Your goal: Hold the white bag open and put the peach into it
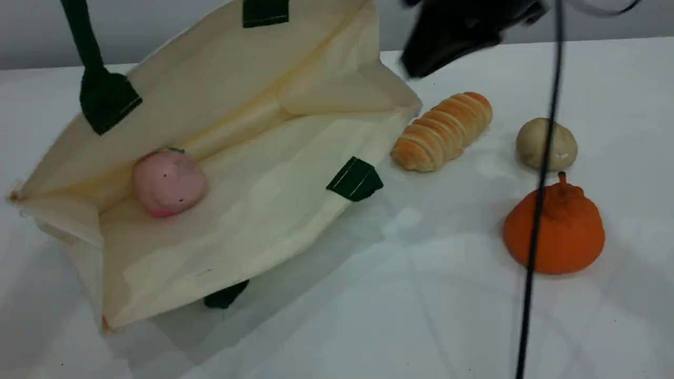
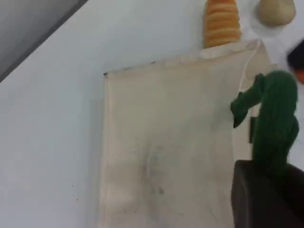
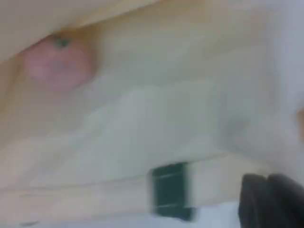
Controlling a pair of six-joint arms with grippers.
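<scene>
peach (image 1: 167,181) sits inside the white bag (image 1: 253,210), well left of right gripper (image 1: 421,63) w/ fingers closed; left gripper (image 2: 266,183) clamps fabric handle (image 2: 275,118) rn.

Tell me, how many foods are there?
4: peach inside the bag; bread roll, potato and orange fruit on the table beside it. More could hide behind the bag.

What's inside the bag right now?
The peach lies inside the bag, on its lower wall near the bottom fold. Nothing else shows inside. The peach hides the crease behind it, so I cannot rule out something small there.
</scene>
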